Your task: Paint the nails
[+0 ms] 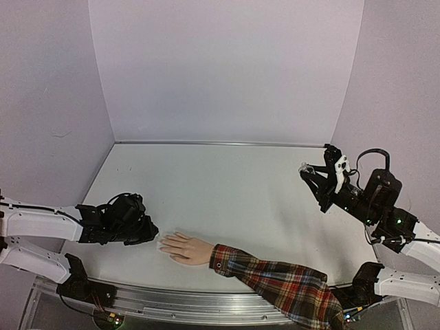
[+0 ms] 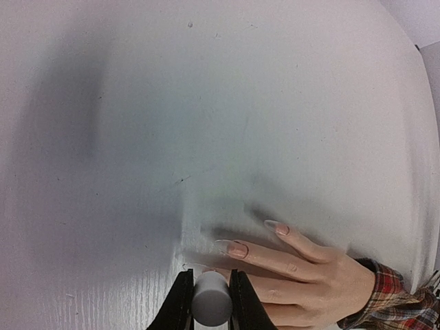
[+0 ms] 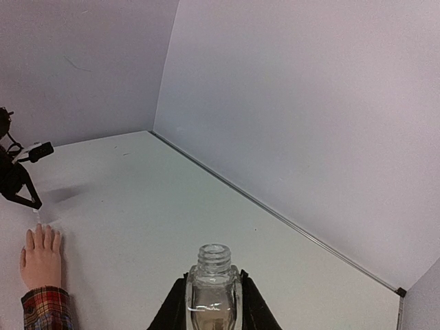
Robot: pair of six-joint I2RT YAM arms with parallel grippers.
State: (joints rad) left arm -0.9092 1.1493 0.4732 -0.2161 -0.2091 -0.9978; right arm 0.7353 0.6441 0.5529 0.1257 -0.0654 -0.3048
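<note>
Close by the nails (image 2: 237, 249), left claw (image 2: 210, 276) pinches a cap (image 2: 211, 304); well apart, right claw (image 3: 214, 277) clasps a bottle (image 3: 214, 294)

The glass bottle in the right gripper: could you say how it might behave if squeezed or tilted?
In the right gripper, the bottle looks like clear smooth glass: probably rigid, slippery, breakable. Its threaded neck is uncapped, so tilting could spill any contents.

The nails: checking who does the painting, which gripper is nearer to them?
Left. The left gripper, shut on a grey cap, sits right by the nails; the right gripper holds an open glass bottle far off to the right, across the table.
</note>
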